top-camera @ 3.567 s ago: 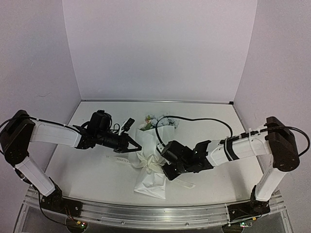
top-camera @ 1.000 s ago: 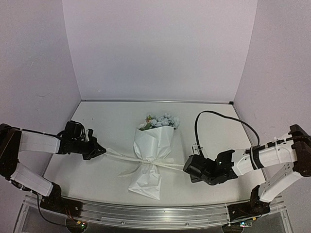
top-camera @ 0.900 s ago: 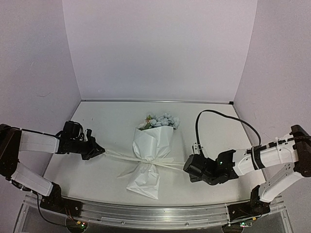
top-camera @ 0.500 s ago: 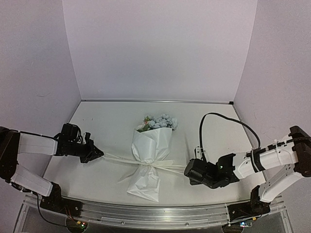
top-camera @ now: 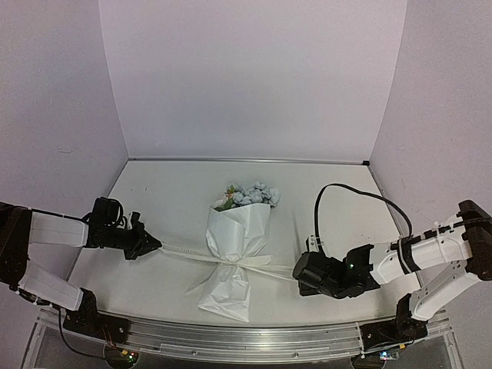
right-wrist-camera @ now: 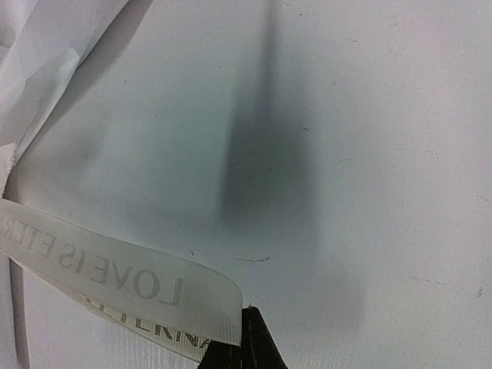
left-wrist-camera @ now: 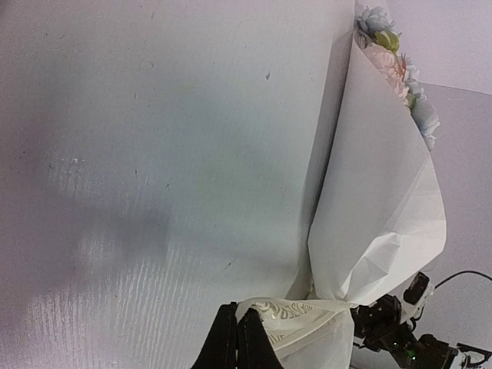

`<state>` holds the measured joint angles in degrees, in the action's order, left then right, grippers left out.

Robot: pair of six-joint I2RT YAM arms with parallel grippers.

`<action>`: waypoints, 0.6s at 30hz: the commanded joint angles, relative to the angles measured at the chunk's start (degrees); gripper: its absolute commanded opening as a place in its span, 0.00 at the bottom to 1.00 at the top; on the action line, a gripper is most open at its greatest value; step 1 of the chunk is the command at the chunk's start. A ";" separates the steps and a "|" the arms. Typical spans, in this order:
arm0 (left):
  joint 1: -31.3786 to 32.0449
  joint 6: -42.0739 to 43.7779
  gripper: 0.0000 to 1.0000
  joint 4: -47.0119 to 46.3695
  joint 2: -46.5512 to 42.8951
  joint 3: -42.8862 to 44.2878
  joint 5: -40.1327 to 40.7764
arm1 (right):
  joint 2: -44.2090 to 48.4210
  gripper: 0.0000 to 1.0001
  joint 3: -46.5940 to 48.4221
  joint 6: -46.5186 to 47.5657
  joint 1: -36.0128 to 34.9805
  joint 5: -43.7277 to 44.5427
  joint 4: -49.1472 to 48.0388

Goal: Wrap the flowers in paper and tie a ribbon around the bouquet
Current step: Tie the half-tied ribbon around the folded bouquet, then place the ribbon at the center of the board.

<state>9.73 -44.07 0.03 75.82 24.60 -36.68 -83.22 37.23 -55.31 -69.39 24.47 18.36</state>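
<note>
The bouquet (top-camera: 238,238) lies in the middle of the table, a white paper (left-wrist-camera: 384,207) cone with pale blue and pink flowers (top-camera: 250,195) at its far end. The cream ribbon (top-camera: 184,252) crosses its pinched waist and runs out taut to both sides. My left gripper (top-camera: 156,246) is shut on the ribbon's left end, seen pinched between its fingers (left-wrist-camera: 240,338). My right gripper (top-camera: 296,274) is shut on the right end, where the printed ribbon (right-wrist-camera: 115,280) loops into the fingertips (right-wrist-camera: 246,338).
A black cable (top-camera: 346,200) arcs over the table behind the right arm. The table's near edge is a metal rail (top-camera: 231,334). White walls close in the back and both sides.
Both grippers have drawn further apart, the left one leftward and the right one slightly toward the front, pulling the ribbon tighter. The bouquet has shifted a little left and nearer.
</note>
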 commanded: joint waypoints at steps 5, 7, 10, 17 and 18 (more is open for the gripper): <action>0.88 5.84 0.00 2.13 0.29 5.07 3.81 | -5.07 0.00 3.14 10.28 1.24 -7.42 7.62; 2.83 6.72 0.00 3.67 0.21 6.06 4.81 | -5.09 0.02 3.56 11.04 1.33 -8.51 6.55; 5.21 7.77 0.09 5.24 0.48 7.30 5.80 | -5.04 0.14 4.36 12.43 1.62 -11.33 5.86; 7.31 10.49 0.67 10.46 -5.03 9.59 10.29 | -1.95 0.42 4.40 17.07 1.62 -20.80 2.09; 7.46 10.95 0.69 11.02 -5.91 9.80 10.30 | -1.08 0.45 4.46 17.93 1.62 -22.19 1.88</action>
<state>16.80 -36.20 7.53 74.66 31.54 -29.44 -87.79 40.29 -41.59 -67.90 8.69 21.75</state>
